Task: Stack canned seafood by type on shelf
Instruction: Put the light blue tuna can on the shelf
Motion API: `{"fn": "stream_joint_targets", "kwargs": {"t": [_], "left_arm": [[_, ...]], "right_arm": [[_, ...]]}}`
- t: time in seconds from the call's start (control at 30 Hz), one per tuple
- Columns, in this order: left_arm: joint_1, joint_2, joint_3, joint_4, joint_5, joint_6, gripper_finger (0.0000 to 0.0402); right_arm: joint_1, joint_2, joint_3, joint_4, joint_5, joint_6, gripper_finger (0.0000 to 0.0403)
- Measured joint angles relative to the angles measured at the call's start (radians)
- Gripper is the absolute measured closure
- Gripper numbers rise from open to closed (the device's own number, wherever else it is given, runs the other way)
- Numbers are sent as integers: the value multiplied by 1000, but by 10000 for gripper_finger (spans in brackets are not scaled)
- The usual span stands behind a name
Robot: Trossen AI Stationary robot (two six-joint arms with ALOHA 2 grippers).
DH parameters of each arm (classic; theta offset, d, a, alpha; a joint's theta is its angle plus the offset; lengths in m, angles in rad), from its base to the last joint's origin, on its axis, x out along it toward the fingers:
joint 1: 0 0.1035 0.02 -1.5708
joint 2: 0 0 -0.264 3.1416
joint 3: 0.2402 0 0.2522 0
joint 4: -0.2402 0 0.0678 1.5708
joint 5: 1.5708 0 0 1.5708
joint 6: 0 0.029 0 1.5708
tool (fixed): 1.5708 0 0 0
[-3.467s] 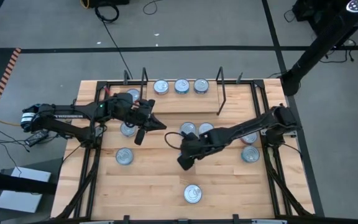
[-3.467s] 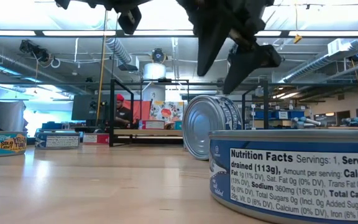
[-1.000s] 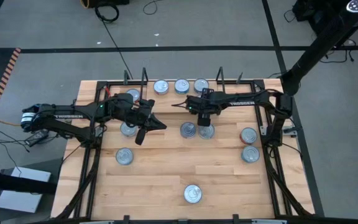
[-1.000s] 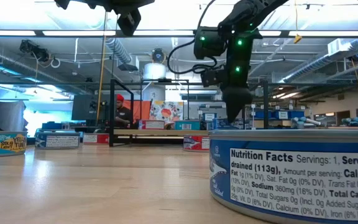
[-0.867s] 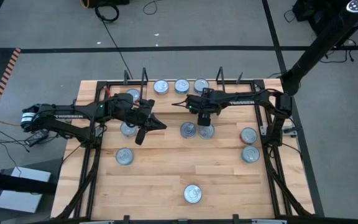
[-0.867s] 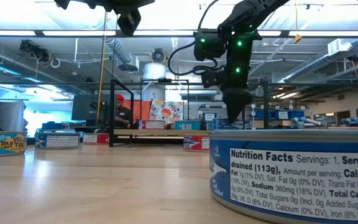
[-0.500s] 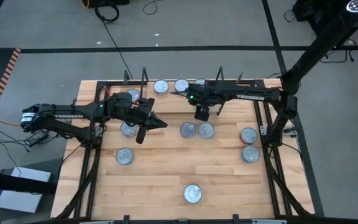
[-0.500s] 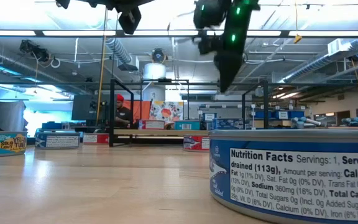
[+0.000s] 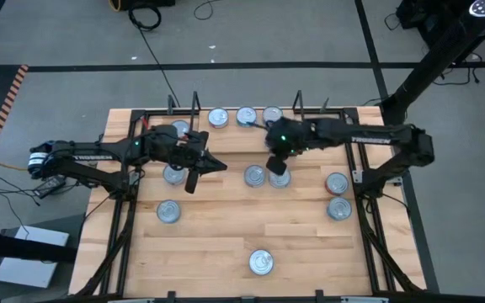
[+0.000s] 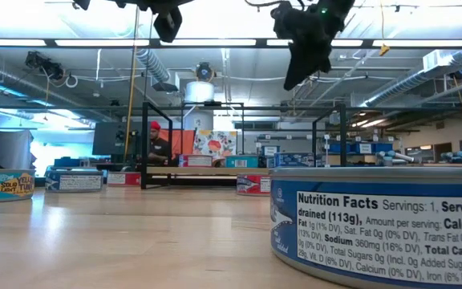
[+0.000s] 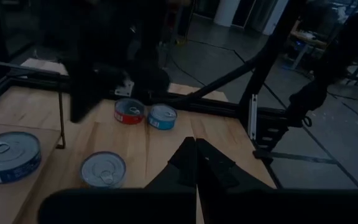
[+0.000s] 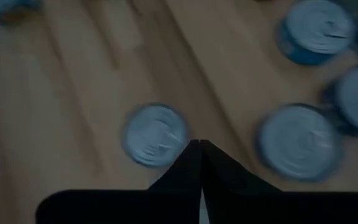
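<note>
Three tins of canned seafood (image 9: 246,115) stand in a row on the shelf (image 9: 247,131), a light board between two black wire frames at the table's far side. More tins lie flat on the table, two of them side by side in the middle (image 9: 255,176). My right gripper (image 9: 274,163) hangs shut and empty high above that pair, pointing steeply down; the tins (image 12: 155,134) show below its shut fingers. My left gripper (image 9: 194,178) waits shut and empty above the table's left part, next to a tin (image 9: 173,174).
Other tins lie at the left (image 9: 168,211), near the front edge (image 9: 261,263) and at the right, one red (image 9: 337,182) and one blue (image 9: 339,208). A big blue tin (image 10: 375,225) fills the low view's foreground. A person in a red cap (image 10: 156,136) stands in the room beyond.
My right gripper has gone up from just above the two middle tins, swinging toward the shelf, and it has rolled about its own line. Both tins stay flat on the table.
</note>
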Motion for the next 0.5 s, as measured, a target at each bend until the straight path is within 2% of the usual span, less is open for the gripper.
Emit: {"fn": "stream_joint_targets", "kwargs": {"t": [0.2,0.3,0.5], "left_arm": [[0,-33,0,-8,2,5,401],[0,-47,0,-49,14,1,401],[0,-45,0,-135,42,-58,396]], "right_arm": [[101,-110,-205,302,-24,113,397],[159,-160,-308,429,27,161,394],[258,-249,-456,566,74,277,399]]}}
